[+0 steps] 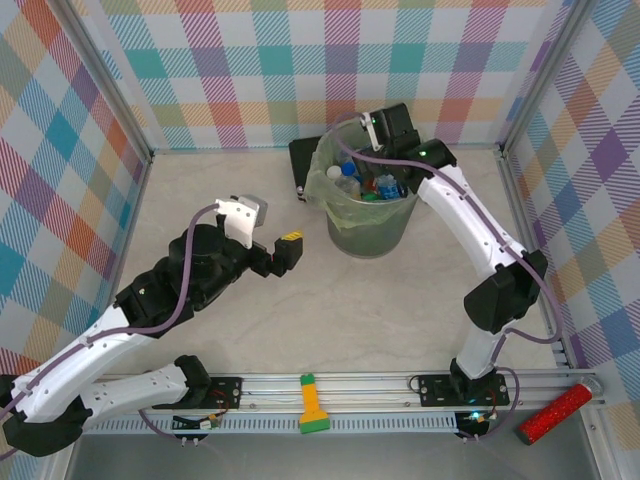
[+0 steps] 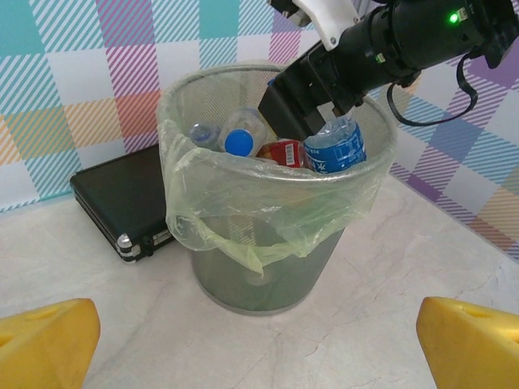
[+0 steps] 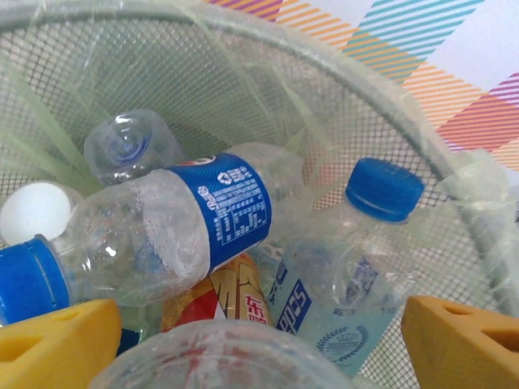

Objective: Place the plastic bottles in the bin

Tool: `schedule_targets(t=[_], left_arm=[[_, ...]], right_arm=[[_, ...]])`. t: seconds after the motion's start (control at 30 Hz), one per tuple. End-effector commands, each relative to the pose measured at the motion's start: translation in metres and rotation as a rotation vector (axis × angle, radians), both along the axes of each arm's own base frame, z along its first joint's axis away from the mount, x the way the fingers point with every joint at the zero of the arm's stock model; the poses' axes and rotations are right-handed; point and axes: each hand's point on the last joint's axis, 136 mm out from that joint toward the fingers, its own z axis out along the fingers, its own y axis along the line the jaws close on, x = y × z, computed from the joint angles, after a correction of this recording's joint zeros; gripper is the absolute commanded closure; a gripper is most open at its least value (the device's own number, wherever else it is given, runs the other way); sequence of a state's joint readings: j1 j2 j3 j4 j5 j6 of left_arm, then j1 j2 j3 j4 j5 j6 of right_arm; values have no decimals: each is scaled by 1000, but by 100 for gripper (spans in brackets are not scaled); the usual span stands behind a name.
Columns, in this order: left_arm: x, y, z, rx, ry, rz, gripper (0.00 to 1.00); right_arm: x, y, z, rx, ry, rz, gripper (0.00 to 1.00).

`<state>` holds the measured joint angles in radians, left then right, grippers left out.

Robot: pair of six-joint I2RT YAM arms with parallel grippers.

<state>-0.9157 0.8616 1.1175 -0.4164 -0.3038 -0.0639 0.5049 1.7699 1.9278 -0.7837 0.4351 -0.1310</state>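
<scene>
Right tool [image 3: 259, 328] spread above crinkled clear bottles [image 3: 170, 231] in round mesh bin [image 3: 243, 89]; left tool [image 2: 259, 328] spread.

Bare table [image 1: 400, 300] lies open between the left gripper [image 1: 288, 250] and the bin [image 1: 370, 235]; the right gripper [image 3: 259, 332] and its arm hang over the bin's far-right mouth, leaving the near-left rim free; plastic bottles [image 3: 203, 219] are piled close under the rim; a black case [image 2: 122, 203] lies just behind the bin on the left
</scene>
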Motion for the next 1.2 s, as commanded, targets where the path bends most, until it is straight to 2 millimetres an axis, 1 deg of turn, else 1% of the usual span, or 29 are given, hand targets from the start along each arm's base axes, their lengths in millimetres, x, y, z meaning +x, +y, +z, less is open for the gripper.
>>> schedule_targets(t=[0.0, 0.13, 0.23, 0.37, 0.47, 0.5, 0.53, 0.6, 0.67, 0.77, 0.87, 0.97, 1.17], left_arm=[[-2, 8, 1, -12, -5, 24, 0], [-2, 9, -1, -11, -4, 29, 0], [-2, 10, -2, -15, -2, 31, 0], [-2, 10, -2, -20, 2, 30, 0], [-3, 9, -2, -26, 4, 26, 1], [-3, 9, -2, -27, 4, 27, 1], [-3, 9, -2, -30, 6, 26, 0], [-3, 8, -2, -32, 8, 26, 0], [-2, 8, -3, -34, 9, 28, 0], [-1, 6, -5, -31, 14, 28, 1], [-1, 7, -4, -30, 14, 29, 0], [-3, 10, -2, -32, 14, 33, 0], [-6, 16, -1, -35, 8, 41, 1]], right_arm=[[-10, -3, 36, 73, -54, 3, 9], [-28, 0, 62, 183, -80, 28, 9], [-44, 2, 67, 228, -60, 60, 12], [-64, 0, 62, 269, -25, 81, 21], [-80, -1, 53, 289, 8, 99, 34], [-86, 1, 50, 305, 24, 115, 41], [-92, 4, 46, 318, 44, 142, 45], [-97, 6, 38, 324, 74, 149, 47], [-95, 4, 29, 305, 87, 138, 47], [-83, 2, 18, 263, 93, 106, 47], [-65, -4, 17, 223, 56, 55, 48], [-47, -10, 22, 206, 17, 17, 48], [-12, -21, 15, 179, 20, -50, 46]])
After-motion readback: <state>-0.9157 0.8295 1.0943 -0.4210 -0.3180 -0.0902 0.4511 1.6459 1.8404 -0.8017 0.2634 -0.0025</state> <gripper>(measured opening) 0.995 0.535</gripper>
